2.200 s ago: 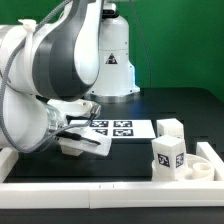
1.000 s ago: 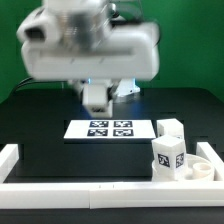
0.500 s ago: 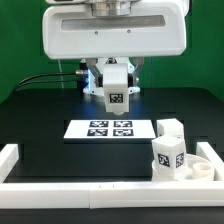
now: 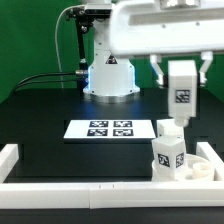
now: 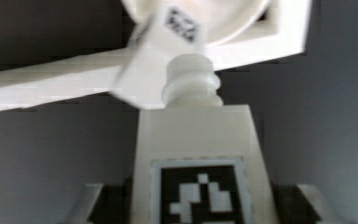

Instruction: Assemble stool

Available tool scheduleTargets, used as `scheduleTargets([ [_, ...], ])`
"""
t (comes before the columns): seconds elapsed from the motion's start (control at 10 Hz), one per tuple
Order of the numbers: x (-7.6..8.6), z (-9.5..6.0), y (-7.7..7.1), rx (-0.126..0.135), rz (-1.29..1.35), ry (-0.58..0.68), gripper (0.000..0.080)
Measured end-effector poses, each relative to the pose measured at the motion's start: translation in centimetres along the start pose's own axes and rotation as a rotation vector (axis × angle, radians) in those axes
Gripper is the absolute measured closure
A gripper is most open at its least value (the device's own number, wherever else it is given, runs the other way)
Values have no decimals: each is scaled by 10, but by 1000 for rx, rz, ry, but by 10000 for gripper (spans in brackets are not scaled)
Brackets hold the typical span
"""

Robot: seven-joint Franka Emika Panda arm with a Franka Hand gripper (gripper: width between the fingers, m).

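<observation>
My gripper is shut on a white stool leg with a black-and-white tag and holds it upright in the air at the exterior view's right. Below it the round white seat lies at the front right. A second tagged leg stands in the seat, and a third leg sits just behind it. In the wrist view my gripper grips the held leg, whose threaded tip points at the seat below.
The marker board lies in the middle of the black table. A long white edge rail runs along the front and turns up at the left. The robot base stands at the back.
The arm has swung from the exterior view's left across the middle to the right, carrying the leg. The leg now hangs upright above the seat.
</observation>
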State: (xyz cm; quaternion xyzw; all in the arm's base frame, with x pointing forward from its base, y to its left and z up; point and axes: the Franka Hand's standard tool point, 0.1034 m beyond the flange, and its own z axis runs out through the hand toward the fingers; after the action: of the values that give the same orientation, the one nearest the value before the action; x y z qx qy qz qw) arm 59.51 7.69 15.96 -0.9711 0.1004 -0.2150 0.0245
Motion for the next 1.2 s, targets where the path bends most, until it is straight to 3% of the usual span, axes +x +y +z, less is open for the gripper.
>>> scheduleTargets([
  [0.3,-6,3,0,0,-4,-9,466],
  [0.4,-13,10,-10,15,2,17,466],
  [0.6,-27,26,-22,18,4,11,466],
  [1.2,-33,53,-22,2,31,-6,466],
])
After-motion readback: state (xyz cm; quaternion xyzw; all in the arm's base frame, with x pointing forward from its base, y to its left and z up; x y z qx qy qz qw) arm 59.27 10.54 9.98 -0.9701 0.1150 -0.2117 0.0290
